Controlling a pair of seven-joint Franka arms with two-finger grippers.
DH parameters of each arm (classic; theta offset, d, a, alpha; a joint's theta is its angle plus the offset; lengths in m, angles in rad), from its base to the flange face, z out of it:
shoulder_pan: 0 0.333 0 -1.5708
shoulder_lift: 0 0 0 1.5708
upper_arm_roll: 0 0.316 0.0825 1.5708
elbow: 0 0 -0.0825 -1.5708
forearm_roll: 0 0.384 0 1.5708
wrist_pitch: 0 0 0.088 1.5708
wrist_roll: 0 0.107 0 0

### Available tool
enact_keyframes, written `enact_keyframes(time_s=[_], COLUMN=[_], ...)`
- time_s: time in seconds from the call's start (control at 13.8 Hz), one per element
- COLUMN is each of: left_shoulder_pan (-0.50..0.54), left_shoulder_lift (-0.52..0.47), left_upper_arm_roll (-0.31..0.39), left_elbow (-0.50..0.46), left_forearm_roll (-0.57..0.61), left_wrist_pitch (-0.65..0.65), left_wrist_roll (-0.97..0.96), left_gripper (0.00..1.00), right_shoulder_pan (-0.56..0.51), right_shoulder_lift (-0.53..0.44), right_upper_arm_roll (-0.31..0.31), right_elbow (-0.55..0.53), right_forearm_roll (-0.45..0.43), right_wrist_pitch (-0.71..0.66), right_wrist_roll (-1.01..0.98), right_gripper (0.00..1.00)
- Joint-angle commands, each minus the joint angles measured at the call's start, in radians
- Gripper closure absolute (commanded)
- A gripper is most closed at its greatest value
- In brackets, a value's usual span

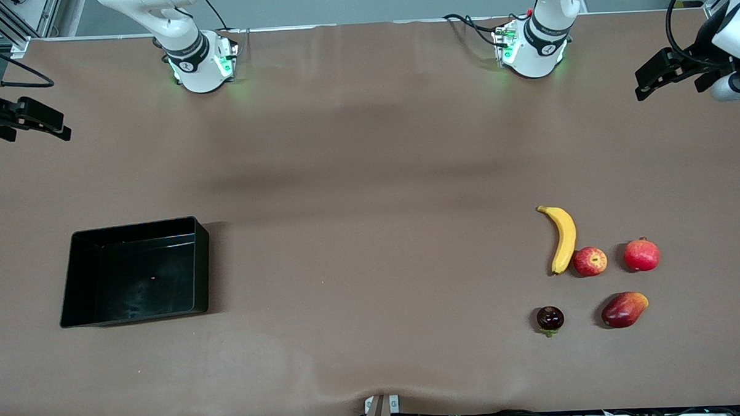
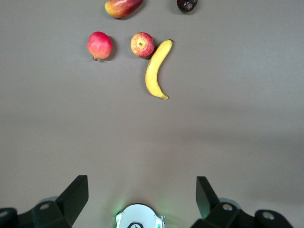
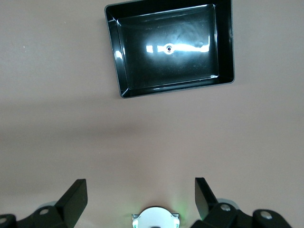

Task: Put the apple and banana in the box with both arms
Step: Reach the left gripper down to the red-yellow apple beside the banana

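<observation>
The apple (image 1: 590, 261) lies touching the lower end of the banana (image 1: 564, 238), toward the left arm's end of the table. Both show in the left wrist view, apple (image 2: 142, 44) and banana (image 2: 156, 69). The black box (image 1: 202, 263) stands empty toward the right arm's end and shows in the right wrist view (image 3: 224, 47). My left gripper (image 1: 644, 84) is open and empty, held high over the left arm's end of the table (image 2: 142, 194). My right gripper (image 1: 52, 122) is open and empty, held high over the right arm's end (image 3: 141, 197).
A red pomegranate (image 1: 642, 254) lies beside the apple. A red-orange mango (image 1: 623, 309) and a small dark round fruit (image 1: 550, 319) lie nearer the front camera. The two arm bases (image 1: 202, 60) (image 1: 533, 45) stand along the table's back edge.
</observation>
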Motion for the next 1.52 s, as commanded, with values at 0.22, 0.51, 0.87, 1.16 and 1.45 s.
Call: enact_keyframes(time_s=[0.22,0.51,0.87,1.16,1.45], left_shoulder_pan=[0.007,0.006,0.009,0.073,0.112], left_shoulder_lift=[-0.01,0.026,0.091,0.184,0.31], left_upper_arm_roll=[0.002,-0.001,0.004,0.005,0.005], left_elbow=[0.011,0.002,-0.147,-0.256,-0.259], left_forearm_roll=[-0.004,0.002,0.021,0.03,0.03], left_wrist_pitch=[-0.019,-0.01,0.223,0.47,0.593], left_wrist_roll=[0.01,0.01,0.009,-0.016,-0.13], left_gripper=[0.0,0.0,0.0,0.0,0.0], right_shoulder_pan=[-0.039,-0.048,-0.059,-0.059,-0.066], right_shoulder_lift=[-0.017,-0.017,-0.017,-0.014,0.021], right_upper_arm_roll=[0.007,0.007,0.007,0.007,0.007], right_elbow=[-0.011,-0.011,-0.011,-0.011,-0.016], right_forearm_roll=[-0.007,-0.008,-0.008,-0.008,-0.008], right_wrist_pitch=[-0.017,-0.014,-0.016,0.001,0.056], right_wrist_roll=[0.005,0.005,0.002,0.002,0.002], right_gripper=[0.0,0.0,0.0,0.0,0.0])
